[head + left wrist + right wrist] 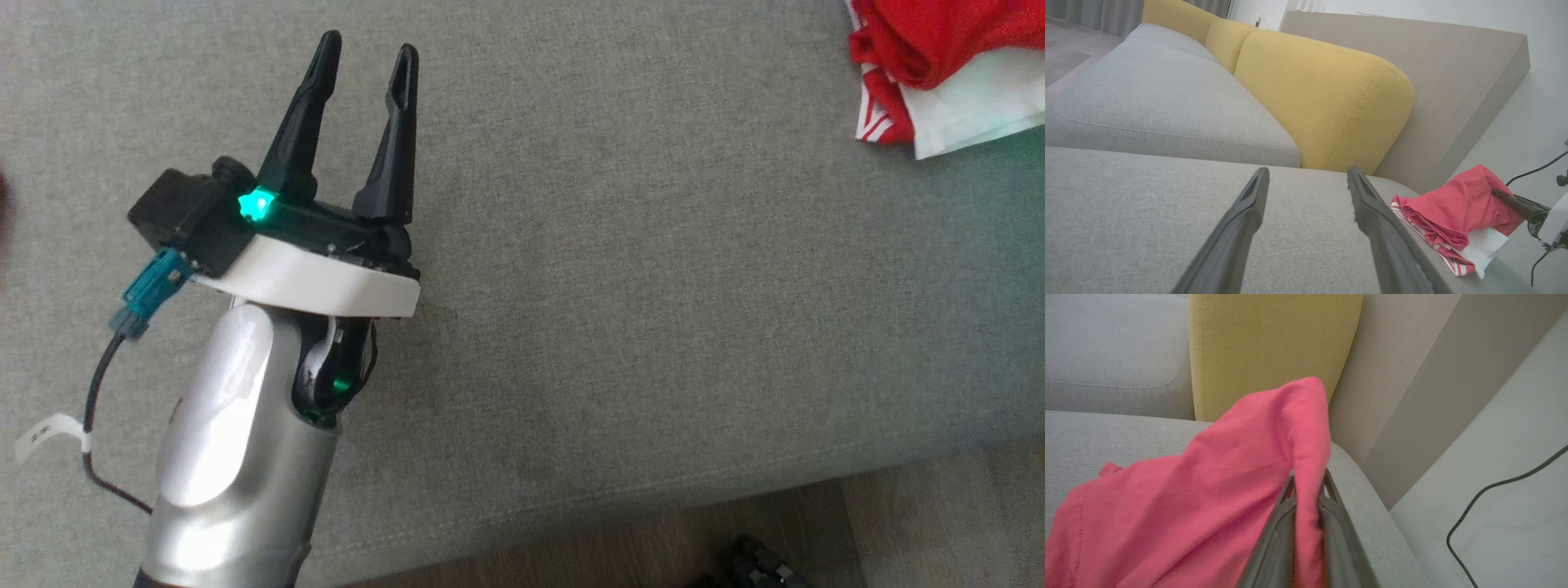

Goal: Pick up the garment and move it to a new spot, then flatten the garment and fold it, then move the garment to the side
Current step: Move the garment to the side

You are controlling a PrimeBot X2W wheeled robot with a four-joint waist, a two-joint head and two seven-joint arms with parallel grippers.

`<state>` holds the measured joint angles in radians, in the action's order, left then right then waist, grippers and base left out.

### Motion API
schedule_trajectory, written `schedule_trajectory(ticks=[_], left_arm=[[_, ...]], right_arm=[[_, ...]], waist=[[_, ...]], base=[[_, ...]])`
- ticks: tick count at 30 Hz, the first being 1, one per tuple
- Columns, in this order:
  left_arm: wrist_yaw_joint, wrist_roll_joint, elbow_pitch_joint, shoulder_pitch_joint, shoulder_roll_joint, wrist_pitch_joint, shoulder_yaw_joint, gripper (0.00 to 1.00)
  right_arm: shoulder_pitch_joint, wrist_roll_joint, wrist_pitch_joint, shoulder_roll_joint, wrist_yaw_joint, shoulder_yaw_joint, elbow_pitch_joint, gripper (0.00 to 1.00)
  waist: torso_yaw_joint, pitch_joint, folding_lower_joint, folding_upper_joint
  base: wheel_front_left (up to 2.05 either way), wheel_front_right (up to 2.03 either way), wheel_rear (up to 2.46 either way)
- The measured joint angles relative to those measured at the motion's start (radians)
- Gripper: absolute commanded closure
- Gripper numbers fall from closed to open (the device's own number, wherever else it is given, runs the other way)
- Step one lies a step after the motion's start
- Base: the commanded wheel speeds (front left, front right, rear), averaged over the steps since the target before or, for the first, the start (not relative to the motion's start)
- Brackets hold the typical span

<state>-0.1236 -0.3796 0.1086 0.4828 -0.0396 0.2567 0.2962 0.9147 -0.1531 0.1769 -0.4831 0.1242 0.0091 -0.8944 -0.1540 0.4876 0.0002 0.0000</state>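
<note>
The garment (939,65) is red with white parts and red-white striped trim, bunched at the far right of the grey sofa seat (637,269). In the left wrist view the garment (1453,208) lies to the right, one fold lifted by the right arm's dark fingers (1515,203). In the right wrist view my right gripper (1307,486) is shut on a fold of the red garment (1208,490), which drapes down to the left. My left gripper (369,47) hovers open over bare cushion, well left of the garment; between its fingers (1306,171) is nothing.
Yellow back cushions (1327,94) line the back of the sofa. A beige panel (1437,81) stands beyond the sofa's end, by a pale wall with a black cable (1486,498). The seat's front edge and wooden floor (653,547) are at the lower right of the head view.
</note>
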Motion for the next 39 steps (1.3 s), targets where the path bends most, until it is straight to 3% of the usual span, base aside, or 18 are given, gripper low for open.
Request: schedule_trajectory(ticks=[6, 7, 8, 9, 17, 25, 33, 39], left_arm=[[-0.001, 0.000, 0.001, 0.000, 0.000, 0.000, -0.014, 0.00], [-0.001, 0.000, 0.001, 0.000, 0.000, 0.000, -0.019, 0.00], [-0.001, 0.000, 0.001, 0.000, 0.000, 0.000, -0.021, 0.00], [-0.001, 0.000, 0.001, 0.000, 0.000, 0.000, -0.024, 0.00], [-0.001, -0.012, 0.004, -0.006, 0.000, 0.000, -0.045, 0.00], [0.000, -0.063, 0.002, -0.064, 0.001, 0.000, -0.093, 0.00], [0.002, -0.047, -0.001, -0.198, 0.000, 0.000, -0.188, 0.00], [0.002, -0.054, -0.001, -0.275, -0.001, 0.000, -0.211, 0.00]], right_arm=[[0.021, 0.061, 0.017, 0.020, 0.000, -0.036, -0.027, 1.00], [0.021, 0.055, 0.020, 0.030, 0.000, -0.051, -0.029, 0.89], [0.021, 0.046, 0.022, 0.037, 0.000, -0.058, -0.034, 0.59], [0.021, 0.044, 0.023, 0.040, 0.000, -0.058, -0.037, 0.00], [0.022, 0.007, 0.036, 0.049, 0.000, -0.059, -0.026, 0.00], [0.002, -0.064, 0.062, 0.125, 0.000, 0.040, 0.153, 0.00], [-0.213, -0.076, 0.071, 0.240, 0.000, 0.102, 0.346, 0.00], [-0.383, -0.075, 0.074, 0.299, 0.000, 0.066, 0.438, 0.00]], waist=[[0.006, 0.024, -0.0001, 0.0000], [0.007, 0.025, -0.0001, 0.0000], [0.009, 0.025, -0.0001, 0.0000], [0.011, 0.025, -0.0002, 0.0000], [0.024, -0.005, -0.0001, 0.0000], [0.052, -0.092, -0.0002, 0.0000], [0.095, -0.206, -0.0002, 0.0000], [0.143, -0.277, -0.0003, 0.0000]], base=[[0.00, 0.00, 0.00], [0.00, 0.00, 0.00], [0.00, 0.00, 0.00], [0.00, 0.00, 0.00], [0.00, 0.00, 0.00], [0.00, 0.00, 0.00], [0.00, 0.00, 0.00], [0.00, 0.00, 0.00]])
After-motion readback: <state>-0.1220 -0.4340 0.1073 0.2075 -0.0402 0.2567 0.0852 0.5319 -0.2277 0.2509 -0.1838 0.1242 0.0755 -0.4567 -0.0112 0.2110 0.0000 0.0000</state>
